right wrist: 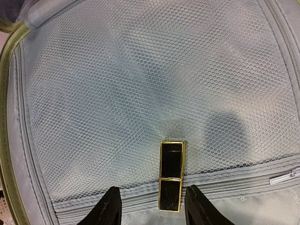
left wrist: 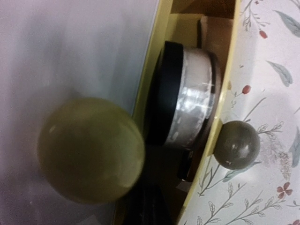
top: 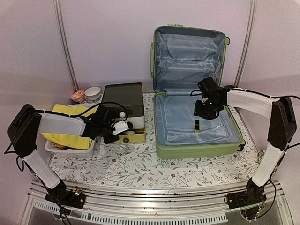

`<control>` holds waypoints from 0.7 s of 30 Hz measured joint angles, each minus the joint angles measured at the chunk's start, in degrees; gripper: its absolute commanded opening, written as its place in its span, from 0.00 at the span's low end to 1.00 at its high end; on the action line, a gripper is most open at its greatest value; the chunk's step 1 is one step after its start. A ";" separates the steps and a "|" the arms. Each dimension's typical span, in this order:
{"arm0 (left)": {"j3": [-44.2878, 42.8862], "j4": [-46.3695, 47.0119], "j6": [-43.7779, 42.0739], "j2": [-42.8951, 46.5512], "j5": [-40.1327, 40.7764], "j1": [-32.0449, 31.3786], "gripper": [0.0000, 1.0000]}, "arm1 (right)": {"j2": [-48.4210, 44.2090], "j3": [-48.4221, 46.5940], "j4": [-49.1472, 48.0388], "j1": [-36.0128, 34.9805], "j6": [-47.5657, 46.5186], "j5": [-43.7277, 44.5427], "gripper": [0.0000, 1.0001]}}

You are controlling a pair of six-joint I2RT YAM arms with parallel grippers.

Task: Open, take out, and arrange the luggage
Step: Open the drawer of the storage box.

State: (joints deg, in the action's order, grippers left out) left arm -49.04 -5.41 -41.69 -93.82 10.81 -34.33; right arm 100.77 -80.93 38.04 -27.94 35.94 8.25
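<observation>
Top view: fixed above and behind the arms (top: 61,125), facing the back wall (top: 112,42), distant enough to take in the whole table (top: 140,168). Left wrist view: very close to the drawer box (top: 123,98) front, turned sideways, a knob (left wrist: 236,144) and a jar (left wrist: 194,98) filling the frame. Right wrist view: close, looking down into the luggage (right wrist: 140,93). The lipstick (right wrist: 171,176) appears in both the right wrist and top views.

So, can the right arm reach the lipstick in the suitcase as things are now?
Probably yes. The right gripper hangs open just above the lipstick, one finger each side, and nothing covers it in the open suitcase.
</observation>
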 measured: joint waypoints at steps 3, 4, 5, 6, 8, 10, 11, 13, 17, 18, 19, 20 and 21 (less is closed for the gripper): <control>-1.07 -2.51 -0.48 0.39 -3.32 0.24 0.00 | -0.09 0.00 -0.09 0.00 -0.02 -0.07 0.47; -1.36 -3.28 -0.55 0.57 -4.13 0.28 0.00 | -0.11 0.00 -0.15 0.00 -0.02 -0.07 0.47; -1.57 -4.09 -0.55 0.76 -4.92 0.28 0.00 | -0.13 0.00 -0.31 0.00 -0.04 -0.09 0.47; -1.64 -5.03 -0.59 1.01 -5.84 0.28 0.00 | -0.15 0.00 -0.37 0.00 -0.07 -0.09 0.47; -1.86 -7.21 -0.87 1.42 -7.37 0.28 0.00 | -0.15 0.02 -0.44 0.00 -0.17 -0.15 0.47; -2.78 -10.01 -1.22 1.68 -9.09 0.26 0.00 | -0.15 0.00 -0.46 0.00 -0.26 -0.26 0.46; -3.08 -11.37 -1.38 1.88 -9.86 0.17 0.00 | -0.15 0.00 -0.46 0.00 -0.26 -0.28 0.46; -3.41 -13.81 -1.62 2.45 -10.69 -0.04 0.00 | -0.15 0.00 -0.52 0.00 -0.31 -0.31 0.46; -3.43 -17.31 -1.68 3.39 -10.91 -0.63 0.00 | -0.15 0.00 -0.63 0.00 -0.48 -0.39 0.46; -3.43 -17.90 -1.66 3.54 -10.80 -0.79 0.00 | -0.15 0.02 -0.66 0.00 -0.48 -0.42 0.46; -3.43 -18.14 -1.64 3.85 -10.75 -0.81 0.00 | -0.20 0.02 -0.68 0.00 -0.52 -0.46 0.46; -3.43 -18.45 -1.62 4.17 -10.69 -0.83 0.00 | -0.20 0.07 -0.74 0.00 -0.63 -0.46 0.46; -3.43 -18.93 -1.53 4.63 -10.58 -0.92 0.00 | -0.26 0.17 -0.83 0.00 -0.63 -0.46 0.46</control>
State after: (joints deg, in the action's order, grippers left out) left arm -52.47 -24.34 -43.22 -89.19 0.23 -35.24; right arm 100.51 -80.75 37.21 -27.94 35.31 7.79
